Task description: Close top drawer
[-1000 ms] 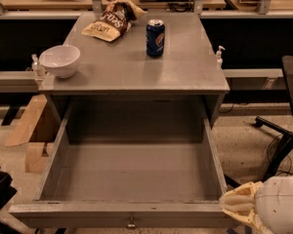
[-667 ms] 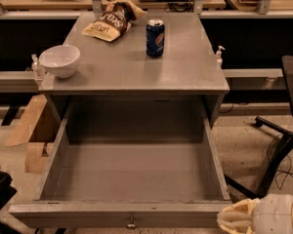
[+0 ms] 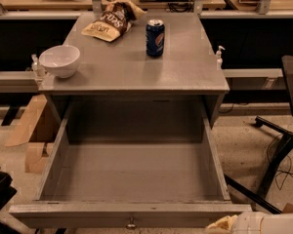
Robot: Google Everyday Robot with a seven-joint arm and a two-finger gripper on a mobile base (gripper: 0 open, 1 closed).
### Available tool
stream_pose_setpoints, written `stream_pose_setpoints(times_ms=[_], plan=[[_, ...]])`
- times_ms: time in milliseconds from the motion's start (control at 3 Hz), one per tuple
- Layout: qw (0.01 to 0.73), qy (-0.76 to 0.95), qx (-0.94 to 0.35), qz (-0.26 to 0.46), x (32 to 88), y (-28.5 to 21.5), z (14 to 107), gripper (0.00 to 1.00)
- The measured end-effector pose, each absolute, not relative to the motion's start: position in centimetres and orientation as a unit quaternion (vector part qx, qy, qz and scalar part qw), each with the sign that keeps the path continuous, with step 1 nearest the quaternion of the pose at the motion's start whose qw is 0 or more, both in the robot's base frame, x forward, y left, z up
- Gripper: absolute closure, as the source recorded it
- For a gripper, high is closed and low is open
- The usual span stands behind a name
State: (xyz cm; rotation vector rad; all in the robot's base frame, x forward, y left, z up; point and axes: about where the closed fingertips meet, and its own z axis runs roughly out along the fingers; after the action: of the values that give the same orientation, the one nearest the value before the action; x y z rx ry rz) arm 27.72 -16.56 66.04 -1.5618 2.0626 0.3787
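Note:
The top drawer [image 3: 132,172] is pulled far out from the grey cabinet, wide and deep, with nothing inside. Its front panel [image 3: 88,215] runs along the bottom edge of the camera view, with the small round metal knob [image 3: 131,224] at its centre. My gripper [image 3: 224,225] shows only as a pale tan tip at the bottom right corner, just in front of the right end of the front panel, with the white arm link [image 3: 268,224] behind it.
On the cabinet top [image 3: 136,67] stand a white bowl [image 3: 60,60], a blue soda can [image 3: 155,37] and a chip bag [image 3: 111,22]. An office chair base [image 3: 278,150] is to the right. Cardboard boxes [image 3: 31,130] lie on the floor to the left.
My arm and gripper have moved down and toward the bottom edge of the view, so less of them shows. The drawer has not moved.

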Motion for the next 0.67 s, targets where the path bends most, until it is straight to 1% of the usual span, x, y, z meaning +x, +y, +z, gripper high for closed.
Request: stream_pose_setpoints(times_ms=[667], plan=[[0.245, 0.744, -0.610, 0.120, 32.0, -15.2, 62.7, 1.00]])
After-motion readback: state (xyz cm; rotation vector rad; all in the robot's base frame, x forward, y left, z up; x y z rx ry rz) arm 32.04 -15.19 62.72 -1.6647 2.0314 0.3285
